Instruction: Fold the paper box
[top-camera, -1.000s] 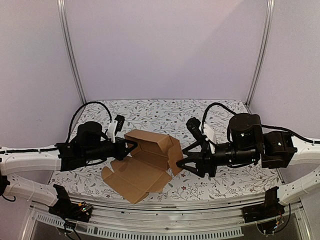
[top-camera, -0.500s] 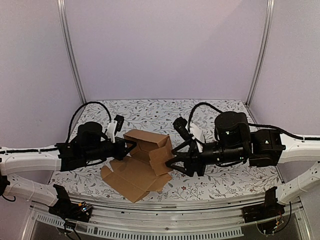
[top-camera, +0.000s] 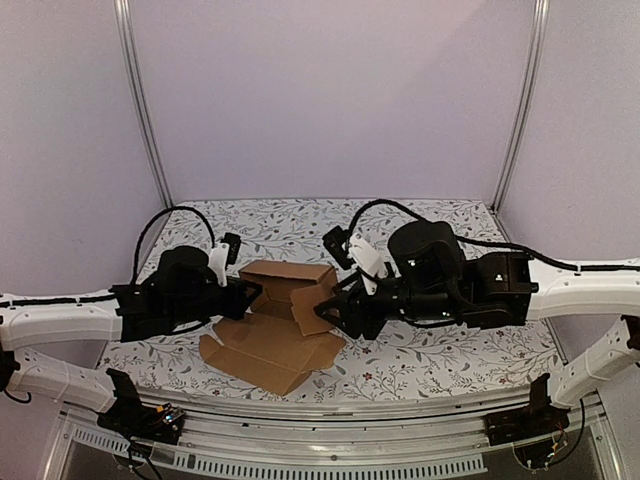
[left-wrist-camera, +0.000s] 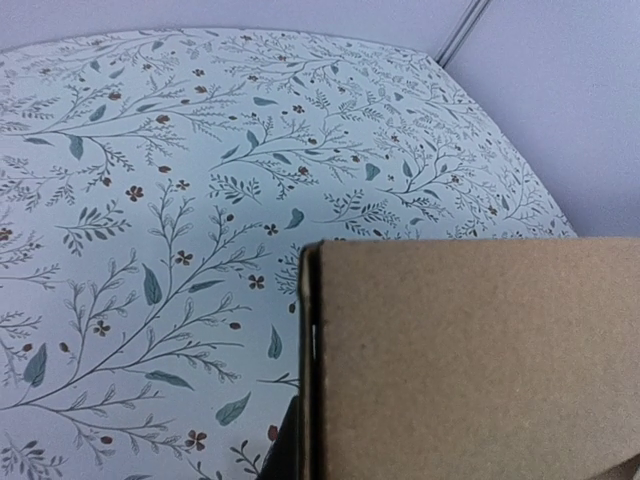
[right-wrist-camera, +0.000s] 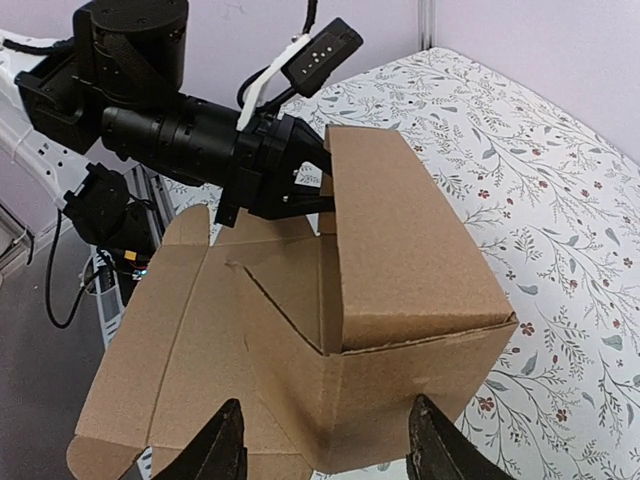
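Observation:
The paper box is a brown cardboard sheet, partly raised, lying mid-table between the arms. Its back wall and right end panel stand up, while the front flaps lie flat toward the near edge. My left gripper is shut on the upper left edge of the back wall. In the left wrist view the paper box fills the lower right. My right gripper is open, and its fingertips stand apart right at the folded end panel of the paper box. Opposite, the left gripper pinches the wall.
A floral-patterned cover lies over the table. Purple walls and two metal posts close in the back and sides. A metal rail runs along the near edge. Black cables loop above both wrists.
My right arm has moved left and pushed the box's right end panel up and inward. The box has closed up and slid slightly left. The left arm has barely moved.

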